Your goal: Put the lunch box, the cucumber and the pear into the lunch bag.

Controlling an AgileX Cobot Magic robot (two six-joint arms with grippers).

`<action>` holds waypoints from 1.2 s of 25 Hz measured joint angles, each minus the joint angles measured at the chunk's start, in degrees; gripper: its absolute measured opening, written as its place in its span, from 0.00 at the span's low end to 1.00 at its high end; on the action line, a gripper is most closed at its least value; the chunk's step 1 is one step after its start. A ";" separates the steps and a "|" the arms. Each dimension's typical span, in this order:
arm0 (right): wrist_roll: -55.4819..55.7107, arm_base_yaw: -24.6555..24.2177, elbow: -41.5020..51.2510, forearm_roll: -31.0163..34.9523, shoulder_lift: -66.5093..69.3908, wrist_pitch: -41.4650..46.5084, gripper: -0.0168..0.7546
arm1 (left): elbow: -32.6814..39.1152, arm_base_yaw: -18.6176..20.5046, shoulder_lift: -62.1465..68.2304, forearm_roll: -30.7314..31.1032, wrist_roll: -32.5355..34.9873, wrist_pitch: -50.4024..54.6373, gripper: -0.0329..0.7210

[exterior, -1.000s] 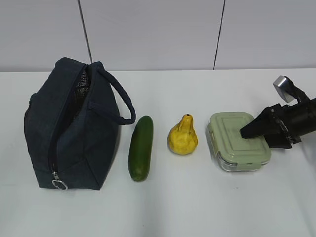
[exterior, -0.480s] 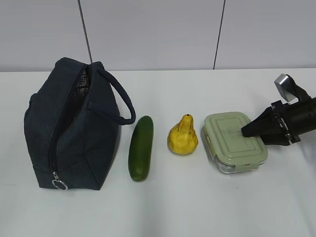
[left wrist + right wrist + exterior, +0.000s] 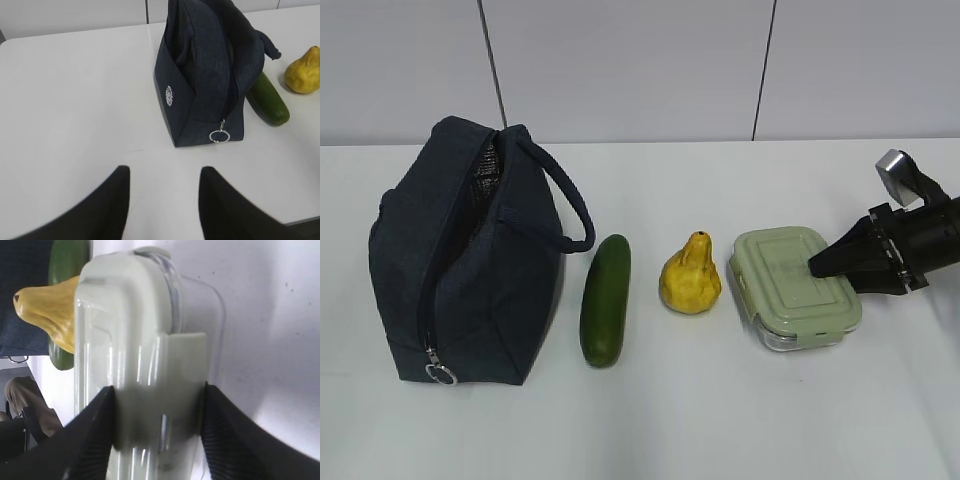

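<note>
Sage-green lid up, the lunch box sits on the white table just right of the pear, its right end clamped between the right gripper's black fingers. Left of the cucumber stands the lunch bag, unzipped. Left gripper hovers parted and empty before it.

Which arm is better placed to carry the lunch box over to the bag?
Right. The right gripper has its fingers against both sides of the lunch box. The left gripper hangs open and empty near the lunch bag, far from the box.
</note>
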 joint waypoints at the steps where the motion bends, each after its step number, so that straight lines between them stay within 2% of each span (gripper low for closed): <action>1: 0.00 0.00 0.00 0.00 0.00 0.00 0.53 | 0.00 0.00 0.00 0.00 0.00 0.00 0.41; 13: 0.24 0.00 0.00 0.00 0.00 0.00 0.53 | 0.00 0.00 0.42 -0.45 0.00 0.00 0.41; 17: 0.40 0.00 0.00 0.00 0.00 0.00 0.53 | -0.81 0.00 5.49 -2.47 0.00 -2.65 0.41; 22: 0.47 0.00 0.00 0.00 0.00 0.00 0.53 | -3.52 0.00 16.97 -9.88 0.00 -18.31 0.41; 26: 0.47 0.00 0.00 0.00 0.00 0.00 0.53 | -4.49 0.00 30.74 -16.90 0.42 -23.39 0.41; 30: 0.47 0.00 0.00 0.00 0.00 0.00 0.52 | -7.82 0.00 44.52 -23.48 8.90 -24.36 0.45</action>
